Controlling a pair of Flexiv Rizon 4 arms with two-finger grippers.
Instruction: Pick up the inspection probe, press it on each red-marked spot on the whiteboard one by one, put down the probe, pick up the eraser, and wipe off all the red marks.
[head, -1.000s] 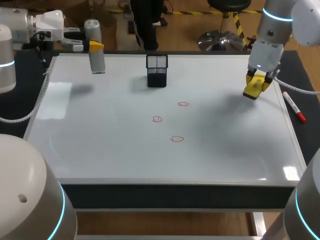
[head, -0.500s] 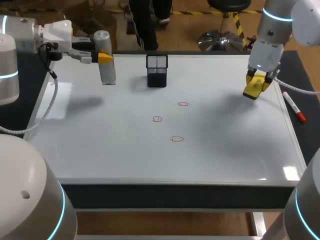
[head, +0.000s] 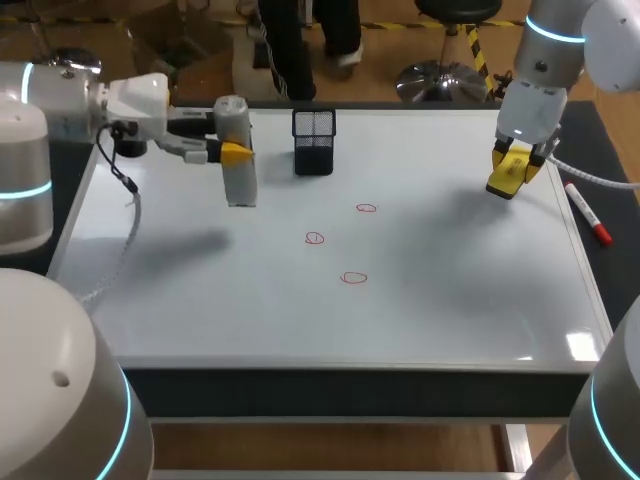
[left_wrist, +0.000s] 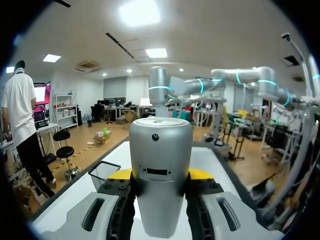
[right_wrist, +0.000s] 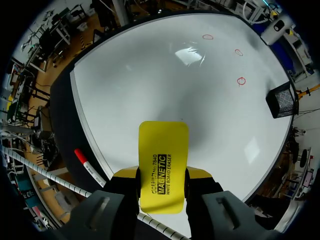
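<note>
My left gripper (head: 228, 152) is shut on a silver cylindrical inspection probe (head: 237, 150), held upright above the whiteboard (head: 200, 300), left of the mesh holder. The probe (left_wrist: 161, 175) fills the space between the yellow-tipped fingers (left_wrist: 201, 174) in the left wrist view. Three small red marks lie near the board's middle: one (head: 366, 208) farthest back, one (head: 315, 238) to its left, one (head: 354, 277) nearest the front. My right gripper (head: 512, 168) hangs over the board's right side, shut on a yellow eraser (right_wrist: 163, 165). The red marks (right_wrist: 241, 80) show far ahead of it.
A black mesh holder (head: 314, 141) stands at the back middle of the board. A red-capped marker (head: 587, 213) lies just off the board's right edge, beside my right gripper.
My left arm has carried the probe rightward and toward the front, from the back left corner to beside the mesh holder. The right arm has not moved.
</note>
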